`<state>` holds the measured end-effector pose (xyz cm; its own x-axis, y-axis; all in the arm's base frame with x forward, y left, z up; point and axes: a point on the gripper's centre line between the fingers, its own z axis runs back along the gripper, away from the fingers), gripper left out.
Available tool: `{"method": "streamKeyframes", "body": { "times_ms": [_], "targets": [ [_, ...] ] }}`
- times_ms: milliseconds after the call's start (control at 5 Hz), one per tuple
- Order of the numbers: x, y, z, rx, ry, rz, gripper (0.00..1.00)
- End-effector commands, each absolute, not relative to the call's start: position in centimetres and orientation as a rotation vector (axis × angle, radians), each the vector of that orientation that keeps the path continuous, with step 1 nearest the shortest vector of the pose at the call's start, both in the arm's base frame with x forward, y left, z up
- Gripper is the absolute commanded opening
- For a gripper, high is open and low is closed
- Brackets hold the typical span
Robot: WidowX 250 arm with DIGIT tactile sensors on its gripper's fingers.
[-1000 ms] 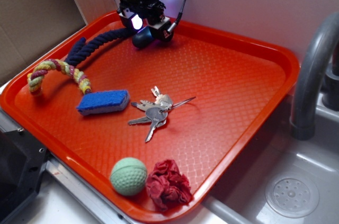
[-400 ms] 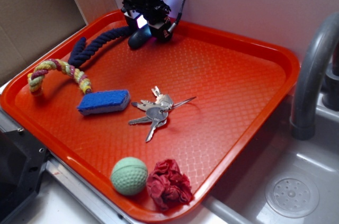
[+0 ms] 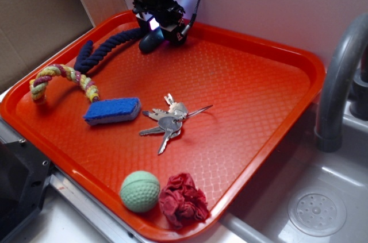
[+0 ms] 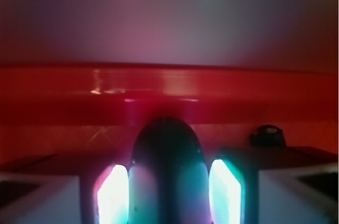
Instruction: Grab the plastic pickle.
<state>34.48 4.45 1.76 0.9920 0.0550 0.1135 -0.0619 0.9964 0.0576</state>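
Note:
The plastic pickle [image 3: 148, 41], a dark smooth capsule, lies at the back of the orange tray [image 3: 253, 139], close to its far rim. My gripper [image 3: 157, 28] stands over it, shut on the pickle. In the wrist view the pickle [image 4: 167, 160] fills the gap in my gripper [image 4: 168, 192], and both glowing pads [image 4: 112, 195] press against its sides. Its rounded end points toward the tray's rim [image 4: 169, 83]. The pickle's near end sticks out from under the gripper.
A navy rope [image 3: 103, 49] with a multicoloured end [image 3: 60, 75] lies just left of the pickle. A blue sponge [image 3: 112, 110], keys [image 3: 169, 121], a pale green ball [image 3: 140, 191] and a red cloth [image 3: 183, 200] also lie on the tray. A grey faucet [image 3: 339, 76] and sink [image 3: 316, 211] are to the right.
Since a second ago the fingers have drawn in around the pickle and the gripper has shifted slightly back. The fingers were still open 0.4 s ago.

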Motion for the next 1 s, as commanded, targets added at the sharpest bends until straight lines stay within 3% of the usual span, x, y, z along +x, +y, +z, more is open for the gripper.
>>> {"method": "streamKeyframes", "body": {
  "times_ms": [0, 200, 400, 600, 800],
  "targets": [
    [30.9, 1.8, 8.1, -0.042, -0.099, -0.017, 0.0],
    [28.0, -0.5, 13.2, -0.083, -0.072, -0.054, 0.0],
    [26.9, -1.6, 18.0, -0.088, -0.155, -0.043, 0.0],
    [26.2, -1.7, 23.0, -0.11, -0.169, -0.046, 0.0],
    [26.1, -1.8, 22.2, -0.09, -0.148, -0.024, 0.0]
  ]
}}
